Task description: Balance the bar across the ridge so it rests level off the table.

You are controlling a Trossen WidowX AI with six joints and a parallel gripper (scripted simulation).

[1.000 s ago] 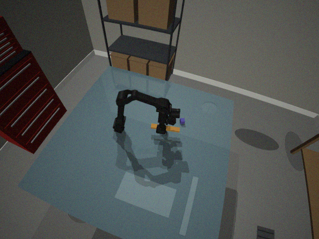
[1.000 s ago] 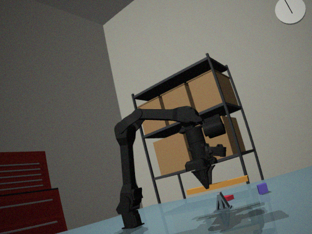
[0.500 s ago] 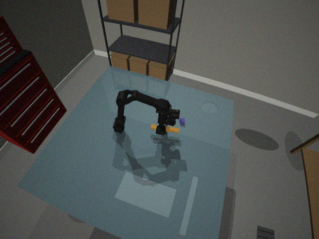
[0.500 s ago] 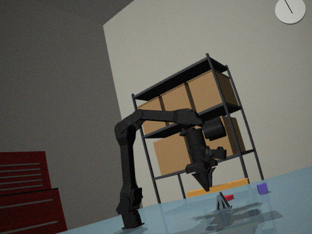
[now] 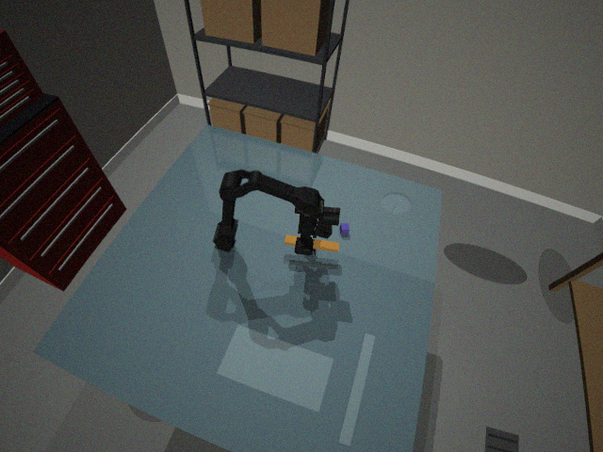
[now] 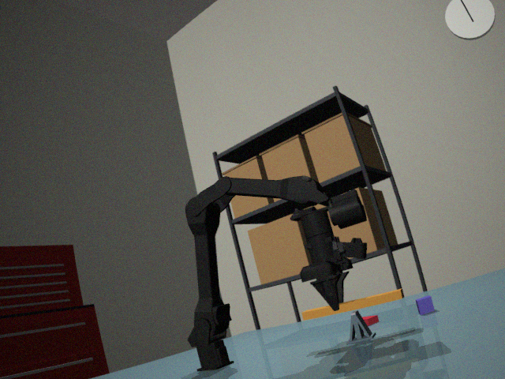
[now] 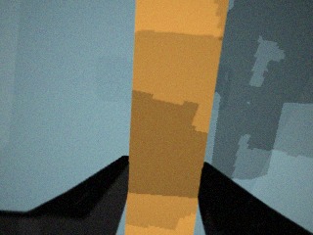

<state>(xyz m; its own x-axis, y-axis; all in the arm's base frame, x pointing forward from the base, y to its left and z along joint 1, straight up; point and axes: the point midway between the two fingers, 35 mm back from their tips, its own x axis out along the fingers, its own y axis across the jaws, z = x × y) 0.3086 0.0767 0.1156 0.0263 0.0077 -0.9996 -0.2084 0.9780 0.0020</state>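
A small purple cube (image 5: 345, 229) sits on the glassy blue desk (image 5: 146, 292), nearer its far edge than its near one. A small red block (image 6: 370, 320) lies flat on the desk too. Beyond the far edge stands a black metal shelving rack (image 5: 267, 88) stacked with cardboard boxes (image 6: 334, 147). A dark red tool chest (image 5: 43, 194) stands off the left edge, and a round wall clock (image 6: 469, 16) hangs high
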